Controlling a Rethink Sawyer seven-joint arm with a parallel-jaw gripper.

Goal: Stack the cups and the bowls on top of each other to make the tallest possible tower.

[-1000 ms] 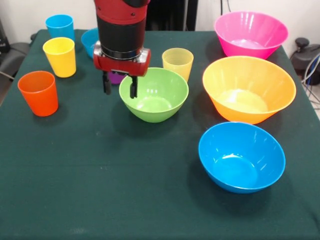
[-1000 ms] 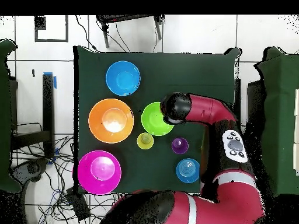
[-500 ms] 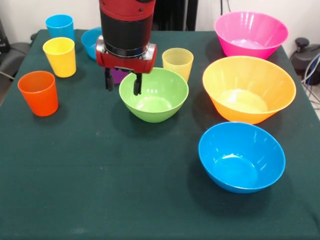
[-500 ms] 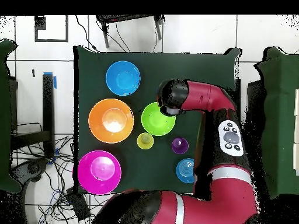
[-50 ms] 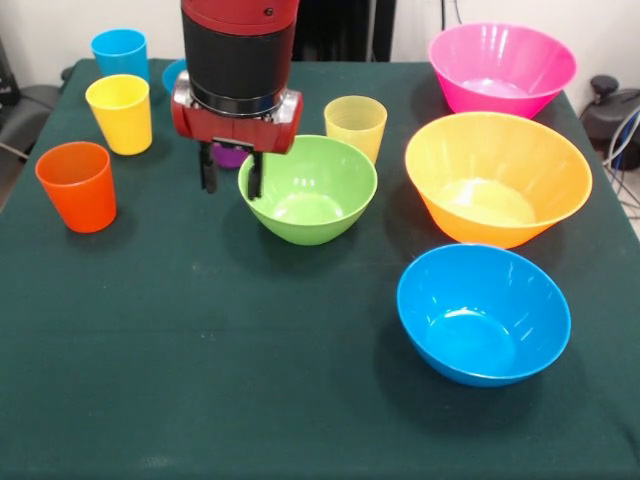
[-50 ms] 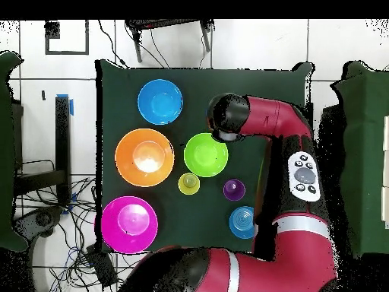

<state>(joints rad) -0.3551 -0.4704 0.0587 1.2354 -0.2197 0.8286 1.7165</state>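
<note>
My gripper (image 5: 230, 180) is open and empty, hanging at the left rim of the green bowl (image 5: 312, 190); one finger overlaps that rim. The purple cup (image 5: 232, 156) peeks out behind the fingers. The orange cup (image 5: 77, 186), yellow cup (image 5: 120, 113) and blue cup (image 5: 120, 52) stand at the left. The pale yellow-green cup (image 5: 356, 124) is behind the green bowl. The orange-yellow bowl (image 5: 497, 178), pink bowl (image 5: 502, 67) and medium blue bowl (image 5: 483, 313) sit at the right. The arm half hides a small blue bowl (image 5: 176, 76). Nothing is stacked.
From overhead, the arm's head (image 6: 228, 118) covers the gripper beside the green bowl (image 6: 205, 154). The purple cup (image 6: 234, 189) and small blue bowl (image 6: 244, 222) lie near the arm. The dark green table (image 5: 200, 360) has open cloth at the front left.
The gripper has shifted a little left in the front view, still at the green bowl's left rim. No cup or bowl has moved.
</note>
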